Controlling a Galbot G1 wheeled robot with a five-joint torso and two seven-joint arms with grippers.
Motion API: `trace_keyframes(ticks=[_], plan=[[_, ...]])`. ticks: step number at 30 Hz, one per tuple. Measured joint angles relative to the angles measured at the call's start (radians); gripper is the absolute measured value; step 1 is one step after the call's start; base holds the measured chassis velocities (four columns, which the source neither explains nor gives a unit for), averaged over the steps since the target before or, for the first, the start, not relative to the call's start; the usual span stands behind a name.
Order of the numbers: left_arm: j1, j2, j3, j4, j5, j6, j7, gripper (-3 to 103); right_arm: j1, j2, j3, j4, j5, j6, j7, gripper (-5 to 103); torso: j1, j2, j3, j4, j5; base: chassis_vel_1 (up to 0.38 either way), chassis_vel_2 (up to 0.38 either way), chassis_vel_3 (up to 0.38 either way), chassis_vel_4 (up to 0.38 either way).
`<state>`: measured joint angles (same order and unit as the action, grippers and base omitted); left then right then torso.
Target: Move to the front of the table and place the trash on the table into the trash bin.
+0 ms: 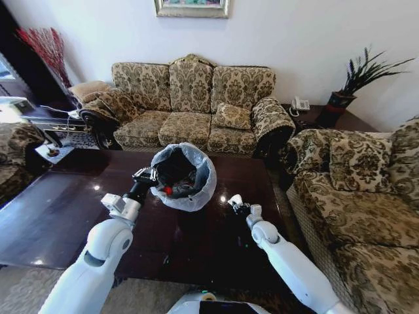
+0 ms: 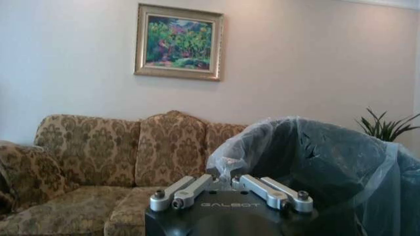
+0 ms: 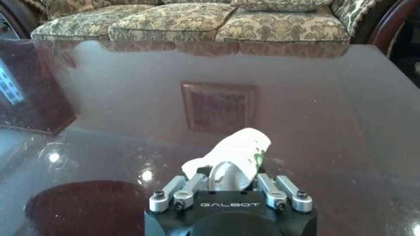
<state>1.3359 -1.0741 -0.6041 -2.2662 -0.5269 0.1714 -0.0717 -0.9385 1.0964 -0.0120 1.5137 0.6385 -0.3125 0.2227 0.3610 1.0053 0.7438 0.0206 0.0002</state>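
while "galbot" marks it, right tool (image 3: 231, 178) grips paper (image 3: 233, 152).

My head camera looks forward and steeply down from above the dark worktop (image 1: 59, 216), taking in both arms, the sofa (image 1: 190, 104) across the room and the armchair (image 1: 366, 196) at right. My left wrist camera sits just behind the left claw (image 2: 226, 189), facing level across the room, very near the bagged bin (image 2: 328, 162); it shares the sofa, the framed picture (image 2: 178, 42) and the plant (image 2: 387, 125) with the head view. My right wrist camera rides behind the right claw (image 3: 226, 177), angled down, close over the glossy worktop, with the sofa seat at its far edge.
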Motion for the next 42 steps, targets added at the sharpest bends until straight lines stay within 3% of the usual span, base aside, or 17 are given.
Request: trace_keyframes(ticks=[2, 3, 5, 8, 15, 19, 20, 23, 27, 33, 39, 42], plan=[[0.0, -0.001, 0.001, 0.001, 0.0, -0.001, 0.001, 3, 0.0, -0.001, 0.0, 0.002, 0.0, 0.0, 0.002, 28, 0.0, 0.0, 0.0, 0.0, 0.0, 0.0, 0.0, 0.0, 0.0], [0.0, -0.005, 0.003, 0.003, 0.0, -0.001, 0.004, 3, -0.002, -0.003, 0.0, 0.009, 0.001, -0.002, 0.009, 19, 0.0, 0.0, 0.0, 0.0, 0.0, 0.0, 0.0, 0.0, 0.0], [0.0, -0.006, 0.004, 0.004, 0.0, -0.002, 0.006, 3, -0.002, -0.005, 0.0, 0.014, 0.001, -0.002, 0.016, 19, 0.0, 0.0, 0.0, -0.0001, 0.0, 0.0, 0.0, 0.0, 0.0], [0.0, -0.008, 0.005, 0.008, -0.001, -0.005, 0.008, 3, -0.003, -0.014, 0.018, 0.043, 0.003, 0.004, 0.045, 7, 0.0, 0.0, 0.0, -0.0003, -0.0001, 0.0, 0.0, 0.0, 0.0], [-0.004, -0.001, 0.017, 0.015, -0.002, -0.007, 0.011, 3, 0.027, -0.067, 0.067, 0.2, 0.019, 0.027, 0.109, 5, 0.0, 0.0, 0.0, -0.0004, -0.0001, 0.0, 0.0, 0.0, 0.0], [-0.036, 0.022, 0.035, 0.042, -0.008, -0.004, 0.013, 3, 0.118, -0.163, 0.076, 0.407, 0.151, -0.008, 0.19, 5, 0.0, 0.0, 0.0, -0.0003, -0.0003, 0.0, 0.0, 0.0, 0.0], [-0.036, 0.022, 0.035, 0.042, -0.008, -0.004, 0.013, 3, 0.118, -0.163, 0.076, 0.407, 0.151, -0.008, 0.19, 5, 0.0, 0.0, 0.0, -0.0003, -0.0003, 0.0, 0.0, 0.0, 0.0], [-0.072, 0.063, 0.049, 0.069, -0.039, 0.014, 0.012, 3, 0.221, -0.237, 0.084, 0.531, 0.268, -0.032, 0.206, 5, 0.0, 0.0, 0.0, -0.0002, -0.0003, 0.0, 0.0, 0.0, 0.0], [-0.144, 0.133, 0.07, 0.095, -0.085, 0.049, 0.008, 3, 0.331, -0.299, 0.078, 0.599, 0.364, -0.012, 0.198, 5, 0.0, 0.0, 0.0, -0.0003, -0.0004, 0.0, 0.0, 0.0, 0.0], [-0.309, 0.226, 0.149, 0.162, -0.142, 0.078, 0.006, 3, 0.471, -0.309, 0.029, 0.643, 0.464, -0.022, 0.125, 5, 0.0, 0.0, 0.0, -0.0003, 0.0, 0.0, 0.0, 0.0, 0.0], [-0.428, 0.253, 0.242, 0.2, -0.215, 0.125, -0.014, 3, 0.577, -0.302, -0.054, 0.673, 0.528, -0.056, 0.083, 5, 0.0, 0.0, 0.0, -0.0003, -0.0005, 0.0, 0.0, 0.0, 0.0], [-0.479, 0.264, 0.289, 0.217, -0.239, 0.146, -0.015, 3, 0.635, -0.31, -0.15, 0.679, 0.559, -0.064, 0.087, 5, 0.0, 0.0, 0.0, -0.0003, -0.0001, 0.0, 0.0, 0.0, 0.0]])
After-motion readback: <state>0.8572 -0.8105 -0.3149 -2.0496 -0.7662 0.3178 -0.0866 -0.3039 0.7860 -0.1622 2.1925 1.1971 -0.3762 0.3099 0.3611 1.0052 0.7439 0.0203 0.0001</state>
